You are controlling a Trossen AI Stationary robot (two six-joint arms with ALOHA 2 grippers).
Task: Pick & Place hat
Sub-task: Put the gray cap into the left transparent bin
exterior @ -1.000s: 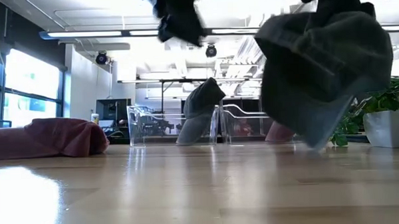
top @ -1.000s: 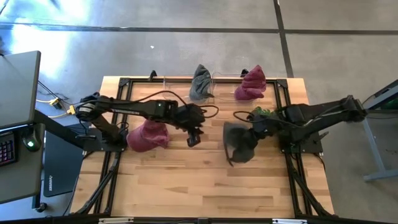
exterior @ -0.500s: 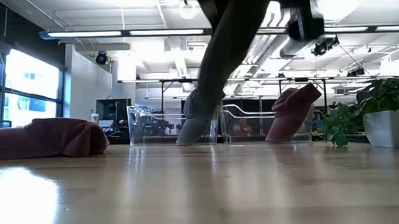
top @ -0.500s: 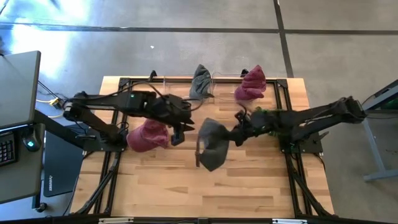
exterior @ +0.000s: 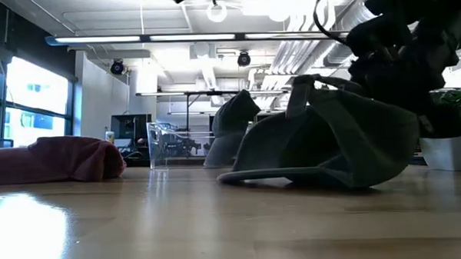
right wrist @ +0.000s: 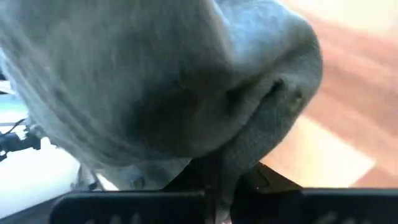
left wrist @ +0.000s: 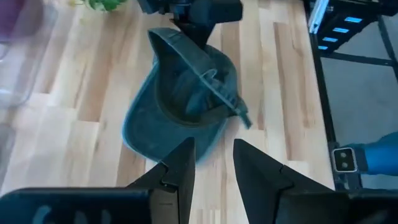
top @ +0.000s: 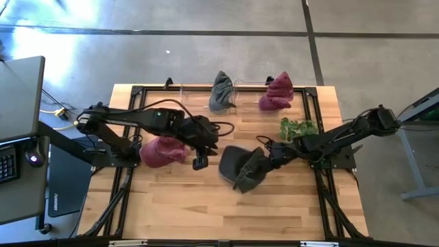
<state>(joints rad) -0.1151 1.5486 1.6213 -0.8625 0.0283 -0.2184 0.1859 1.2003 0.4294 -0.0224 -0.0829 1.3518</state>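
A grey-green cap [top: 241, 167] lies mid-table with its hollow side up [left wrist: 183, 99], and its brim [exterior: 255, 175] rests flat on the wood. My right gripper [top: 273, 154] is at the cap's right end, shut on its cloth [right wrist: 214, 177]. My left gripper [top: 200, 161] hovers open just left of the cap, its fingers [left wrist: 180, 165] pointing toward it without touching. A maroon hat [top: 163, 149] sits on the table under the left arm. My right gripper pinches the cap's cloth [right wrist: 239, 152] between its two shut fingers, at the rim end farthest from the brim [left wrist: 180, 31]. It reaches in from the table's right, slanting down. The cap rests on the table and its cloth fills the right wrist view.
At the far edge stand clear bins holding a grey hat [top: 221, 90] and a maroon hat [top: 278, 91]. A small green plant [top: 297, 127] stands by the right arm. Bare wood stretches along the near half of the table [top: 206, 206].
My right gripper swung the hanging cap toward the table's left, then drew back a little and lowered it. The cap, in the air before, now lies on the wood. My left gripper shifted a little toward the left and closed partway.
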